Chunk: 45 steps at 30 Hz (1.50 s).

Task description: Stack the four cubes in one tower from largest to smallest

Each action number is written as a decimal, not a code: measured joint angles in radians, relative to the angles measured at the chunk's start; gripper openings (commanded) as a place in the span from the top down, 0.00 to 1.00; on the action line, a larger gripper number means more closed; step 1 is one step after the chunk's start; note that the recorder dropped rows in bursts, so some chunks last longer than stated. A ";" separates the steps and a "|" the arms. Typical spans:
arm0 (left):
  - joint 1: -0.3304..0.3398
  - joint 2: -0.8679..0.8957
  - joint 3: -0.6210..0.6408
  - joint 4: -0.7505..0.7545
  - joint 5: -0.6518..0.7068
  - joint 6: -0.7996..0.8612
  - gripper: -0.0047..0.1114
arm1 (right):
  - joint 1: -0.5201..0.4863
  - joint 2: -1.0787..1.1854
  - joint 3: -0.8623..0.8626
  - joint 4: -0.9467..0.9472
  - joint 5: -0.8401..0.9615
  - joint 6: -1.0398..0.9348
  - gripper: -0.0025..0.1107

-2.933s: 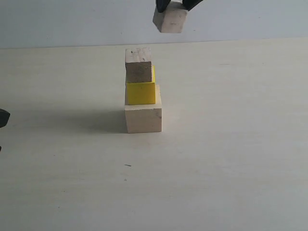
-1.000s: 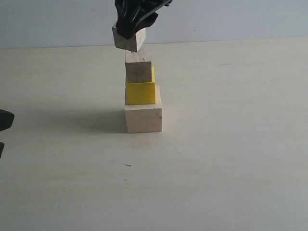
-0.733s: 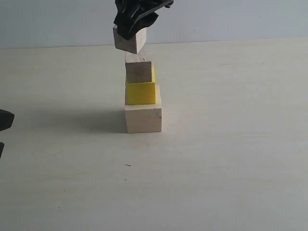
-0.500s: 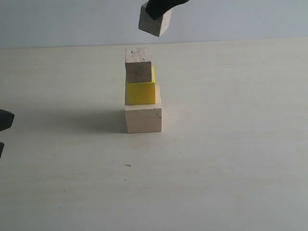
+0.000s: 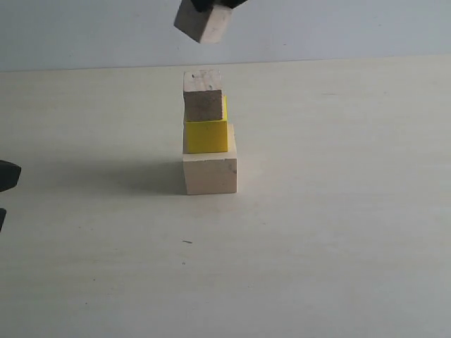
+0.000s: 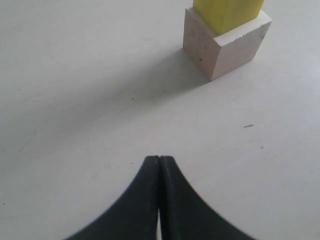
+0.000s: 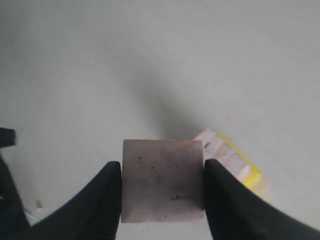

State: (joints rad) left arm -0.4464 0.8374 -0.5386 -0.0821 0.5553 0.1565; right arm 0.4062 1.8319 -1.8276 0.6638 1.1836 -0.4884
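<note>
Three cubes stand stacked on the table: the largest pale wood cube at the bottom, the yellow cube on it, the grooved wood cube on top. The smallest pale cube hangs tilted in the air above the stack, slightly to its left. My right gripper is shut on it, mostly cut off by the frame's top. In the right wrist view the small cube sits between both fingers, with the yellow cube far below. My left gripper is shut and empty, high over the table left of the stack.
The left gripper's dark tip shows at the left edge of the exterior view. The pale tabletop runs back to a light wall. A small dark speck lies in front of the stack.
The right gripper lifted the small cube from just above the grooved cube, swung it right, then back left; it now hangs higher. The stack and left gripper have not moved.
</note>
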 measured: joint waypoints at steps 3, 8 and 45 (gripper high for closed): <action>0.000 0.000 0.000 0.000 0.000 0.000 0.96 | 0.000 0.000 0.000 0.111 0.001 0.031 0.98; 0.000 0.000 0.000 0.000 0.000 0.000 0.96 | 0.000 0.000 0.000 0.289 -0.011 0.039 0.98; 0.000 0.000 0.000 -0.004 -0.006 0.000 0.96 | 0.197 0.000 0.000 -0.532 -0.061 0.828 0.98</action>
State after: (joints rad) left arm -0.4464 0.8374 -0.5386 -0.0865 0.5497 0.1565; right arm 0.6036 1.8319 -1.8276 0.1316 1.1228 0.3394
